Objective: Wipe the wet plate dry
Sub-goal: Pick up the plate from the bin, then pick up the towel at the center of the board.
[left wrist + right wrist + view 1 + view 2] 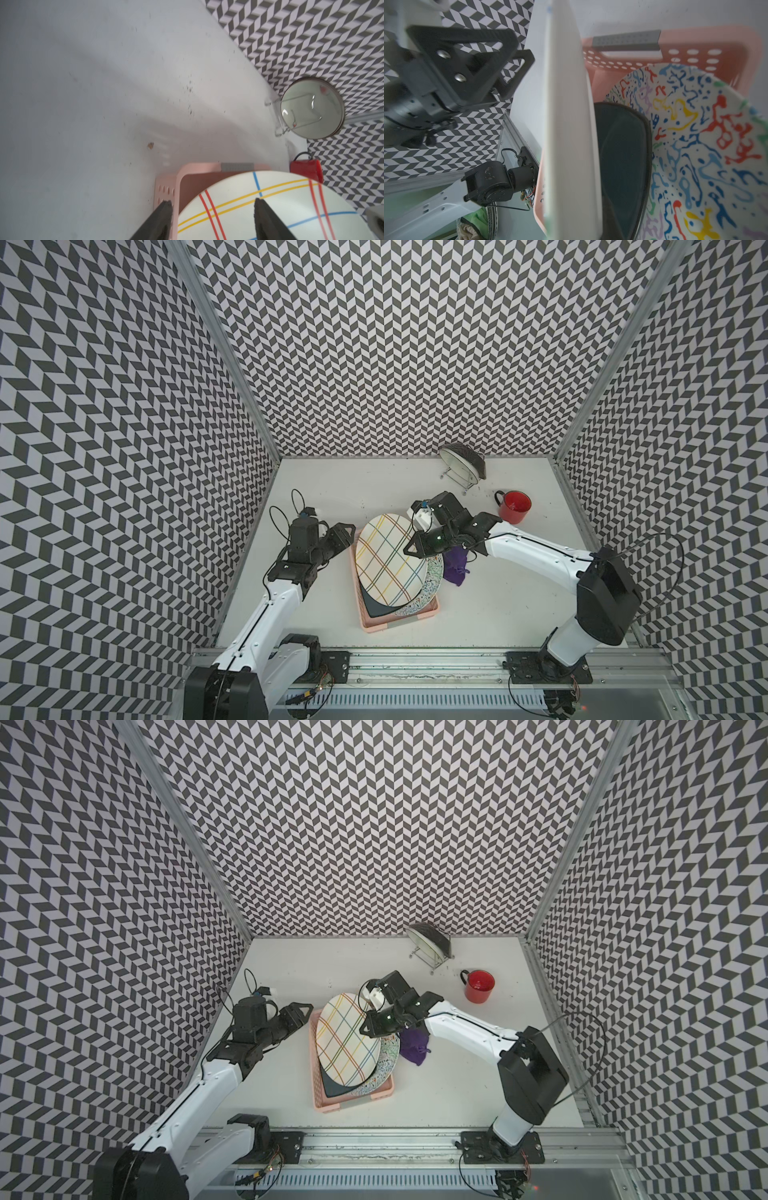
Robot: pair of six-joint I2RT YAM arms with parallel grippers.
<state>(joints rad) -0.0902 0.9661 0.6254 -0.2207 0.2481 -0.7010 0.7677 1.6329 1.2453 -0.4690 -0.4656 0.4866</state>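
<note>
A white plate (386,560) (345,1040) with coloured grid lines stands tilted on edge above a pink basket (374,624). My right gripper (411,549) (368,1025) is shut on the plate's right rim; the right wrist view shows the plate (566,124) edge-on through the middle. My left gripper (347,531) (303,1011) is open at the plate's left rim. In the left wrist view (212,205) one finger lies over the basket's corner and the other over the plate (270,207). A purple cloth (455,568) (413,1046) lies crumpled on the table under the right arm.
A speckled plate (432,576) (695,145) and a dark plate (374,605) (623,166) lie in the basket. A red mug (514,506) stands at the back right. A wire rack holding a mirror (463,462) (311,108) stands by the back wall.
</note>
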